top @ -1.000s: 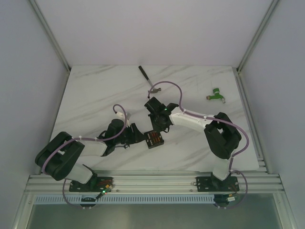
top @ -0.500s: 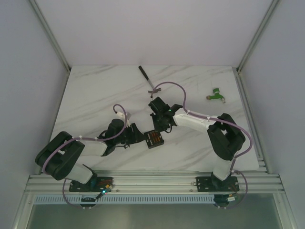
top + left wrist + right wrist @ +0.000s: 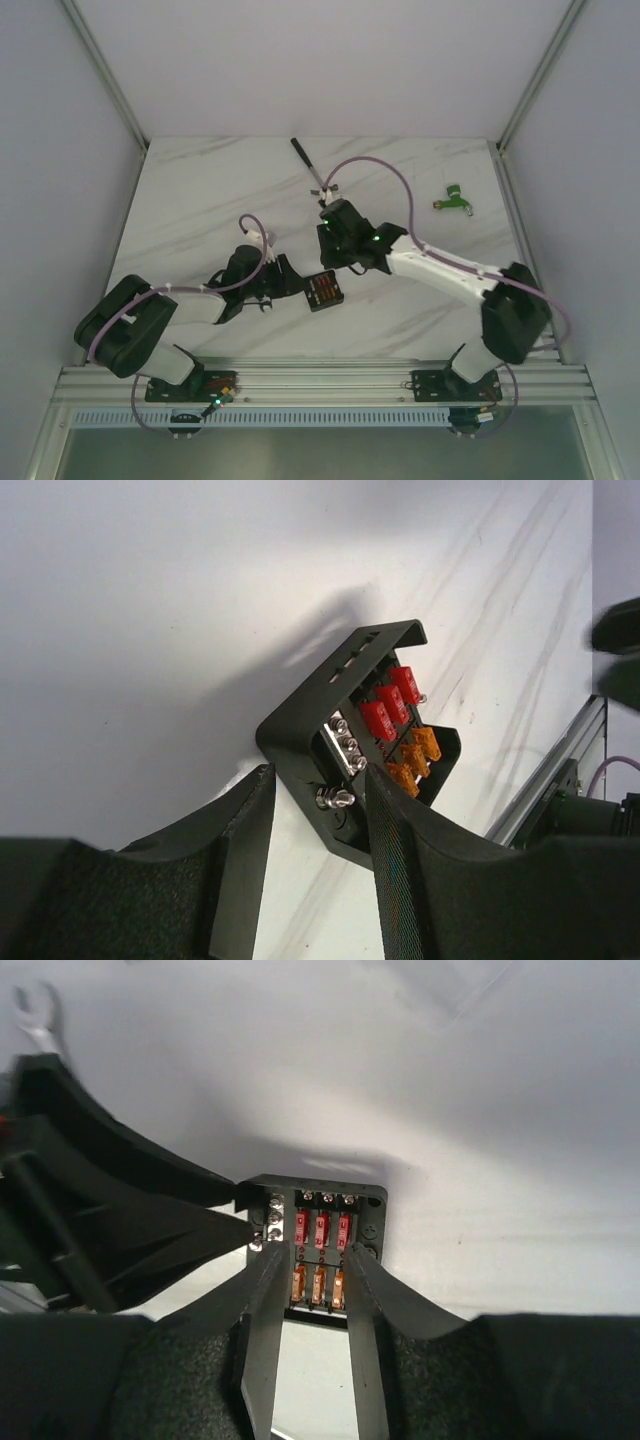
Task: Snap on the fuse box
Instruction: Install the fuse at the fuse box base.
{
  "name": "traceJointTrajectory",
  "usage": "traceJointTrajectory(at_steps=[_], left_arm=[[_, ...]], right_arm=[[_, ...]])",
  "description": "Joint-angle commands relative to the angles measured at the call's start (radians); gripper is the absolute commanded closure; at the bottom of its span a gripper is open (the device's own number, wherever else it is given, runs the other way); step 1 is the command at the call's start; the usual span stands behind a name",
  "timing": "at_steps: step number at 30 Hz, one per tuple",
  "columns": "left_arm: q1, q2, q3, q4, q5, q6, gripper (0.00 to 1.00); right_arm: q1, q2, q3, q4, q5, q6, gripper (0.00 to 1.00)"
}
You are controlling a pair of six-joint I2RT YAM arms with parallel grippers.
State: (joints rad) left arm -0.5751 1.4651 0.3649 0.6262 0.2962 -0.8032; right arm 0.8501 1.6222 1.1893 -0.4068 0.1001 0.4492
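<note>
From above, the small square black plastic fuse box (image 3: 323, 290) sits on the white marble-patterned table (image 3: 200, 215), a little below the middle of the frame, its rows of red and orange fuses facing up. The left gripper (image 3: 300, 283) meets the box's left edge from the left. The right gripper (image 3: 335, 268) hangs over the box's upper right side, pointing down at it. Toward the top centre lies a black-handled metal hammer (image 3: 308, 163), well apart from the box. A green-and-red connector piece (image 3: 453, 197) lies near the right edge of the table.

In the left wrist view, the box fills the centre, seen corner-on, with silver screws along its near wall. The two black left fingers (image 3: 240, 830) clamp this near corner from both sides, their pads against the plastic, so this gripper grasps the box.

In the right wrist view, the box lies in the centre, red fuses in the upper row and orange in the lower. The right fingers (image 3: 265, 1310) stand narrowly parted over the lower row, the orange fuses showing in the gap. Their tips do not touch the box. The left gripper reaches in from the left side of the frame to the box's left edge.
</note>
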Motion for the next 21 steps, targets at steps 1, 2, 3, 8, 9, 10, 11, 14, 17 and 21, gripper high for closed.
traceJointTrajectory(at_steps=[1,2,3,8,9,10,11,14,17,21], left_arm=[[0.001,0.011,0.035,-0.029,0.025,0.015,0.5],[0.002,0.013,0.042,-0.034,0.024,0.016,0.5],[0.001,0.015,0.048,-0.038,0.026,0.015,0.5],[0.001,0.054,0.085,-0.033,0.035,-0.006,0.5],[0.001,0.067,0.092,-0.022,0.042,-0.015,0.5],[0.001,0.081,0.099,-0.006,0.051,-0.027,0.5],[0.001,0.097,0.108,0.011,0.06,-0.04,0.5],[0.001,0.141,0.138,0.045,0.083,-0.066,0.5],[0.003,0.148,0.165,0.026,0.065,-0.062,0.48],[0.018,0.091,0.195,-0.083,-0.013,-0.001,0.41]], right_arm=[[-0.022,-0.122,-0.096,0.069,0.055,0.043,0.63],[-0.028,-0.134,-0.12,0.08,0.054,0.049,0.61],[-0.031,-0.146,-0.146,0.092,0.056,0.056,0.6],[-0.071,-0.202,-0.259,0.207,0.035,0.067,0.49],[-0.086,-0.205,-0.268,0.228,0.028,0.063,0.48],[-0.1,-0.203,-0.271,0.244,0.022,0.059,0.47],[-0.113,-0.198,-0.272,0.261,0.015,0.051,0.46],[-0.156,-0.178,-0.283,0.348,-0.012,0.037,0.41],[-0.226,-0.149,-0.295,0.46,-0.097,0.029,0.39],[-0.292,-0.09,-0.287,0.566,-0.194,0.077,0.38]])
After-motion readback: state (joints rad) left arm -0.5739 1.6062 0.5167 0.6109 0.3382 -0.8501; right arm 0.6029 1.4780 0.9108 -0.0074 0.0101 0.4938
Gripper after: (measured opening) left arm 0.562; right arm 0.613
